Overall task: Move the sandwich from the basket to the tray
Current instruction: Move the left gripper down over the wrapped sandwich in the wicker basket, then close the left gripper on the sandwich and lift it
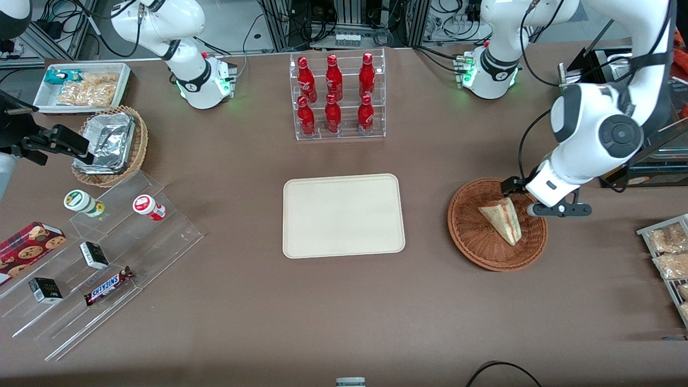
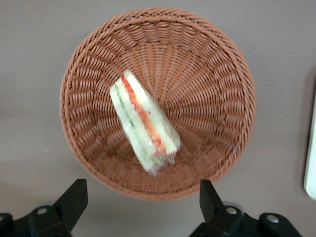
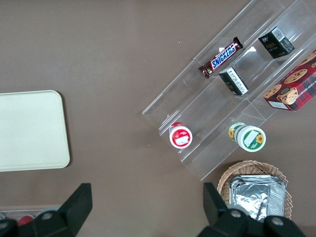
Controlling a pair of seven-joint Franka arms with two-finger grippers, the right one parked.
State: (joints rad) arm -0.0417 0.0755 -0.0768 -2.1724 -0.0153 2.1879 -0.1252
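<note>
Brown table (image 1: 344, 312) lies bare between basket (image 1: 473, 244), tray (image 1: 344, 215); tool (image 2: 140, 205) spread above rim.

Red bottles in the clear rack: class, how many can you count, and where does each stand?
6, all in the clear rack: three on the upper tier, three on the lower tier. None seems hidden. The gripper hangs open over the basket.
</note>
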